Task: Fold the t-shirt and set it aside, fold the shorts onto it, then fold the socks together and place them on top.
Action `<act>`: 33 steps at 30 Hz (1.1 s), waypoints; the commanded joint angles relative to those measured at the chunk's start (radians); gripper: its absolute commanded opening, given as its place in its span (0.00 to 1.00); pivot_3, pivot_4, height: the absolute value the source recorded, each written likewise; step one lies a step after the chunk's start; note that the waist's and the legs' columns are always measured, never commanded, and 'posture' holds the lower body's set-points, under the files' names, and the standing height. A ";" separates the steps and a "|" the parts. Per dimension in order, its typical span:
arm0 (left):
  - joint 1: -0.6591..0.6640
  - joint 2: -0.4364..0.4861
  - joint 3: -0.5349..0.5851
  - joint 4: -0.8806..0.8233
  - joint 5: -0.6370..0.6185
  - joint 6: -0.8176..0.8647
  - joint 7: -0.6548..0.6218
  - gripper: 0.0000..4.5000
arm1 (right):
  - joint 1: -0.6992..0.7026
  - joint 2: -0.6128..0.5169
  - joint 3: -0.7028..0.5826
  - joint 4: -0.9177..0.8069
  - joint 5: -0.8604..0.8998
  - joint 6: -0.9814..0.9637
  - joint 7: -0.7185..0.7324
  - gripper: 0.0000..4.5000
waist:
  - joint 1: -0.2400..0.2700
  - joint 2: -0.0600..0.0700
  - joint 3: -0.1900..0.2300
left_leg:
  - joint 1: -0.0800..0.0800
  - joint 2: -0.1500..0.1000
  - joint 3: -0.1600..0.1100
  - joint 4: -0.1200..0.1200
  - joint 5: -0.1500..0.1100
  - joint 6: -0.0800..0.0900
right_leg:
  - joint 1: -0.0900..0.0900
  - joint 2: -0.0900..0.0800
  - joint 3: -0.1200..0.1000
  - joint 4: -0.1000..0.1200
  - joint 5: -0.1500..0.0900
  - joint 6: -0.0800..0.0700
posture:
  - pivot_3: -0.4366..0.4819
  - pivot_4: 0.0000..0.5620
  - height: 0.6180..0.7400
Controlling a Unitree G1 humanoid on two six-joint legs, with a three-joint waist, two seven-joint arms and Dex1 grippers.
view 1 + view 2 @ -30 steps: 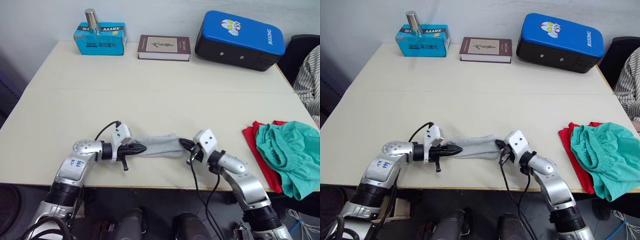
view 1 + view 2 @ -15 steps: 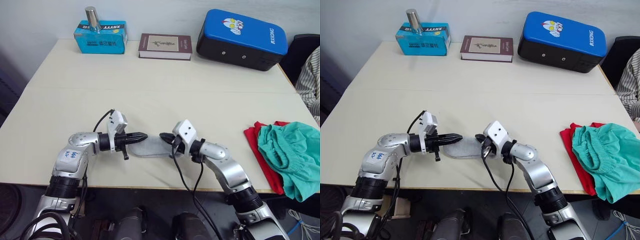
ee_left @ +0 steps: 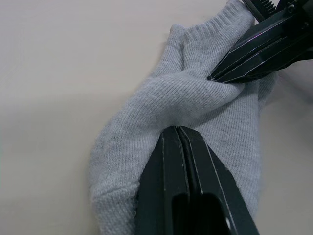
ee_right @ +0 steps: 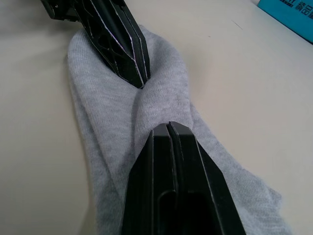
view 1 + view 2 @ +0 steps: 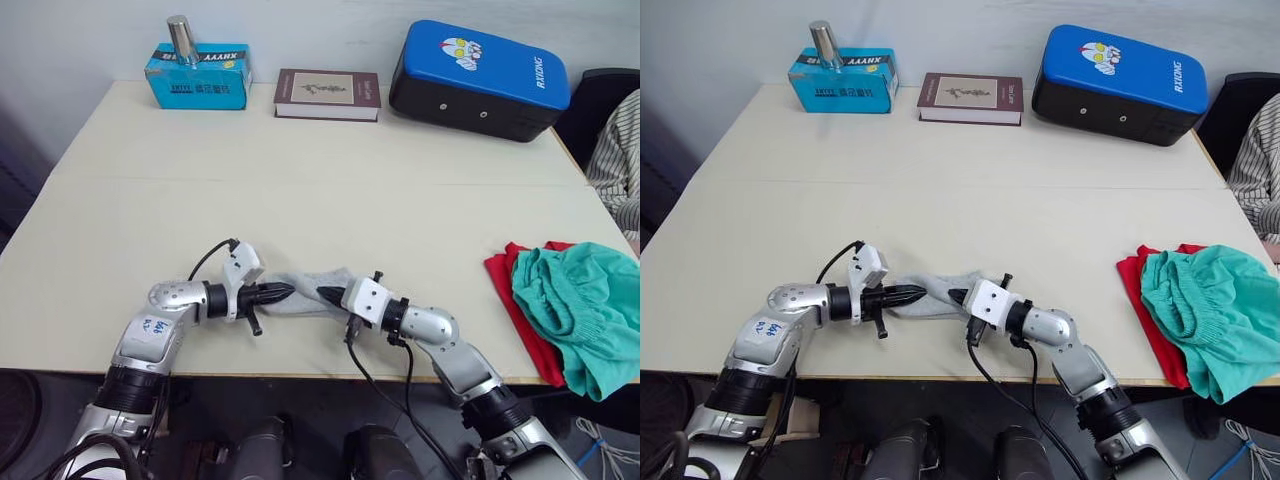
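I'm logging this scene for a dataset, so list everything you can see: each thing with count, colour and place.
socks: light grey, count unclear, bunched at near table edge between both grippers
t-shirt: one, red, right edge of table, under the shorts
shorts: one, teal-green, atop the t-shirt
box: one, teal, far left of table
metal cylinder: one, silver, on the box
book: one, dark brown, far centre
case: one, blue and black, far right
table: one, cream
person's sleeve: striped, right edge
left gripper: black, shut on socks
right gripper: black, shut on socks
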 commanded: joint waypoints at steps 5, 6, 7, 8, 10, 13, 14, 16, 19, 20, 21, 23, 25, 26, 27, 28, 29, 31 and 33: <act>0.053 0.033 -0.034 0.011 0.030 0.041 0.010 0.01 | -0.051 0.029 -0.088 0.081 -0.018 0.204 -0.111 0.00 | 0.001 0.000 -0.002 | 0.001 0.000 0.000 0.000 0.000 0.000 | 0.001 0.000 0.000 0.000 0.000 0.000 | 0.48 0.27 1.00; 0.056 0.035 -0.035 0.011 0.028 0.049 0.012 0.01 | -0.064 0.031 -0.097 0.084 -0.024 0.222 -0.129 0.00 | 0.001 0.000 -0.002 | 0.001 0.000 0.000 0.000 0.000 0.000 | 0.001 0.000 0.000 0.000 0.000 0.000 | 0.48 0.27 1.00; 0.059 0.038 -0.037 0.010 0.029 0.054 0.015 0.01 | -0.075 0.032 -0.106 0.083 -0.028 0.241 -0.145 0.00 | 0.001 0.000 -0.003 | 0.001 0.000 0.000 0.000 0.000 0.000 | 0.001 0.000 0.000 0.000 0.000 0.000 | 0.48 0.27 1.00; 0.062 0.040 -0.039 0.009 0.030 0.058 0.017 0.01 | -0.083 0.031 -0.111 0.083 -0.030 0.256 -0.156 0.00 | 0.001 0.000 -0.003 | 0.001 0.000 0.000 0.000 0.000 0.000 | 0.001 0.000 0.000 0.000 0.000 0.000 | 0.48 0.27 1.00; 0.067 0.044 -0.042 0.005 0.029 0.070 0.019 0.01 | -0.095 0.032 -0.128 0.077 -0.033 0.279 -0.184 0.00 | 0.002 0.000 -0.004 | 0.001 0.000 0.000 0.000 0.000 0.000 | 0.001 0.000 0.000 0.000 0.000 0.000 | 0.48 0.27 1.00; 0.076 0.046 -0.040 -0.002 0.027 0.075 0.023 0.01 | -0.108 0.017 -0.157 0.058 -0.022 0.336 -0.190 0.00 | 0.001 0.000 -0.004 | 0.001 0.000 0.000 0.000 0.000 0.000 | 0.001 -0.001 0.000 0.000 0.000 0.000 | 0.48 0.27 1.00; 0.080 0.047 -0.040 -0.006 0.026 0.077 0.024 0.01 | -0.110 0.012 -0.173 0.049 -0.010 0.344 -0.184 0.00 | 0.001 0.000 -0.004 | 0.001 0.000 0.000 -0.001 0.000 0.000 | 0.000 0.000 0.000 0.000 0.000 0.000 | 0.48 0.27 1.00; 0.084 0.049 -0.039 -0.010 0.024 0.081 0.025 0.01 | -0.113 0.009 -0.194 0.038 0.008 0.336 -0.176 0.00 | 0.001 0.000 -0.004 | 0.001 0.000 0.000 -0.001 0.000 0.000 | 0.000 0.000 0.000 0.000 0.000 0.000 | 0.48 0.27 1.00; 0.081 0.043 -0.028 -0.011 0.012 0.061 0.017 0.01 | -0.120 0.024 -0.224 -0.028 0.109 0.248 -0.087 0.00 | -0.001 0.001 -0.004 | 0.001 0.000 0.000 -0.002 0.000 0.000 | 0.000 0.000 0.000 0.000 0.000 0.000 | 0.48 0.27 1.00; 0.080 0.040 -0.024 -0.011 0.008 0.054 0.015 0.01 | -0.120 0.029 -0.230 -0.045 0.135 0.235 -0.063 0.00 | -0.001 0.001 -0.003 | 0.001 0.000 0.000 -0.002 0.000 0.000 | 0.000 0.000 0.000 0.000 0.000 0.000 | 0.48 0.27 1.00; 0.077 0.034 -0.016 -0.016 -0.004 0.048 0.006 0.01 | -0.113 0.028 -0.214 -0.076 0.158 0.227 -0.021 0.00 | -0.001 0.001 -0.003 | 0.001 0.000 0.001 -0.003 0.000 0.000 | -0.001 0.000 0.001 0.000 0.000 0.000 | 0.48 0.27 1.00; 0.071 0.022 0.000 -0.029 -0.030 0.044 -0.003 0.01 | -0.091 0.026 -0.167 -0.131 0.179 0.218 0.047 0.00 | -0.001 0.001 -0.003 | 0.001 0.000 0.000 -0.004 0.000 0.000 | -0.001 0.000 0.000 0.000 0.000 0.000 | 0.48 0.27 1.00; 0.066 0.017 0.007 -0.031 -0.036 0.049 0.001 0.01 | -0.070 0.033 -0.120 -0.159 0.155 0.255 0.048 0.00 | 0.000 0.001 -0.003 | 0.001 0.000 0.000 -0.004 0.000 0.000 | -0.001 0.000 0.000 -0.001 0.000 0.000 | 0.48 0.27 1.00; 0.064 0.017 0.006 -0.028 -0.033 0.047 0.003 0.01 | -0.058 0.037 -0.099 -0.160 0.137 0.264 0.041 0.00 | 0.001 0.001 -0.003 | 0.001 0.000 0.000 -0.005 0.000 0.000 | -0.001 0.000 0.000 -0.001 0.000 0.000 | 0.48 0.27 1.00; 0.063 0.019 0.005 -0.026 -0.028 0.045 0.008 0.01 | -0.046 0.039 -0.083 -0.154 0.118 0.280 0.027 0.00 | 0.001 0.001 -0.003 | 0.000 0.000 0.000 -0.005 0.000 0.000 | -0.001 0.000 0.000 -0.001 0.000 0.000 | 0.48 0.27 1.00; 0.063 0.019 0.004 -0.024 -0.024 0.044 0.011 0.01 | -0.034 0.041 -0.075 -0.141 0.104 0.270 0.016 0.00 | 0.002 0.001 -0.003 | 0.000 0.000 0.000 -0.005 0.000 0.000 | -0.001 0.000 0.000 -0.002 0.000 0.000 | 0.48 0.27 1.00; 0.063 0.018 0.005 -0.023 -0.024 0.044 0.014 0.01 | -0.021 0.041 -0.078 -0.121 0.094 0.255 0.001 0.00 | 0.003 0.001 -0.003 | 0.000 0.000 0.000 -0.005 0.000 0.000 | -0.001 -0.001 0.000 -0.002 0.000 0.000 | 0.48 0.27 1.00; 0.064 0.016 0.007 -0.023 -0.025 0.043 0.018 0.01 | 0.007 0.026 -0.098 -0.076 0.080 0.206 -0.015 0.00 | 0.002 0.001 -0.003 | 0.000 -0.001 0.000 -0.005 0.000 0.000 | -0.001 -0.001 0.000 -0.002 0.000 0.000 | 0.48 0.27 1.00; 0.069 0.017 0.009 -0.020 -0.027 0.032 0.015 0.01 | 0.040 -0.002 -0.134 -0.034 0.086 0.151 -0.010 0.00 | 0.002 0.001 -0.003 | 0.000 -0.001 0.000 -0.005 0.000 0.000 | -0.001 -0.001 0.000 -0.003 0.000 0.000 | 0.48 0.27 1.00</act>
